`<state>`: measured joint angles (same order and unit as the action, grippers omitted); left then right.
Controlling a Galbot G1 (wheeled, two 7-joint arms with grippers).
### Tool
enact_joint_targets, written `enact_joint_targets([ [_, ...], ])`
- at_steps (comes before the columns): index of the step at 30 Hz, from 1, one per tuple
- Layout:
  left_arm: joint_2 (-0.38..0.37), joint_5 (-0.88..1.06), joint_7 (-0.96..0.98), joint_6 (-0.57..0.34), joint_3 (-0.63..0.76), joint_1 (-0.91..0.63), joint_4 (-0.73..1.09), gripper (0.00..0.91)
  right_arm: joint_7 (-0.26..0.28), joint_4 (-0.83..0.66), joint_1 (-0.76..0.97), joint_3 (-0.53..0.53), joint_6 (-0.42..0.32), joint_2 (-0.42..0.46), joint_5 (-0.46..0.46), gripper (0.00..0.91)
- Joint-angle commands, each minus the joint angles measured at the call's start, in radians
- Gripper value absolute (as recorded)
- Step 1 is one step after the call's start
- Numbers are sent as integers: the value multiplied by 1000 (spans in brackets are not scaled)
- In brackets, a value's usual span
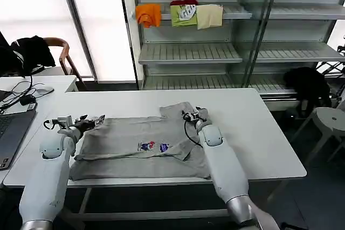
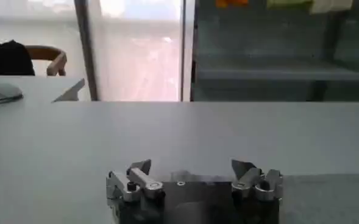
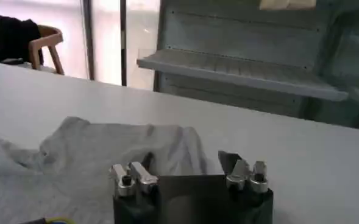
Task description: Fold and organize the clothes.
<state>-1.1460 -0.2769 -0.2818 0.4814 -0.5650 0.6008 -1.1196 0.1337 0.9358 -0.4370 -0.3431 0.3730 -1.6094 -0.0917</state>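
A light grey T-shirt with a small multicoloured chest print lies spread across the white table, its lower edge doubled over. One sleeve sticks up toward the far side. My left gripper hovers open at the shirt's left edge. In the left wrist view that gripper has nothing between its fingers, and grey cloth lies beside it. My right gripper sits open over the raised sleeve. From the right wrist, the right gripper has the crumpled shirt just beyond it.
A laptop, a mouse and cables lie on the left desk. Behind stands a metal shelf holding orange, green and cream folded garments. Black clothing is draped over a wooden chair and near a stool.
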Motion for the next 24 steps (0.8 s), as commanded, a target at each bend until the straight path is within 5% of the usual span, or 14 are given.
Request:
enact_joint_targets([
  [1, 1, 15, -5, 6, 1, -7, 40, 776, 7, -19, 3, 5, 9, -49, -16, 554],
  [4, 3, 22, -8, 4, 2, -6, 44, 655, 15, -20, 2, 5, 15, -49, -24, 514],
  [6, 4, 29, -13, 1, 3, -6, 48, 564, 28, -17, -3, 5, 19, -49, -38, 383],
  [7, 4, 31, -16, 1, 2, -6, 50, 363, 37, -14, -7, 5, 21, -49, -46, 282],
  [8, 4, 33, -19, -1, 3, -6, 51, 363, 40, -11, -12, 5, 25, -49, -52, 101],
  [9, 5, 35, -21, -4, 3, -4, 52, 191, 45, -8, -15, 4, 30, -49, -55, 0],
  [11, 5, 39, -26, -4, 3, -1, 52, 10, 51, -2, -20, 3, 31, -49, -55, 0],
  [24, 14, 9, -42, -30, -1, 21, 26, 10, 36, 59, -46, -2, -8, -49, -17, 0],
])
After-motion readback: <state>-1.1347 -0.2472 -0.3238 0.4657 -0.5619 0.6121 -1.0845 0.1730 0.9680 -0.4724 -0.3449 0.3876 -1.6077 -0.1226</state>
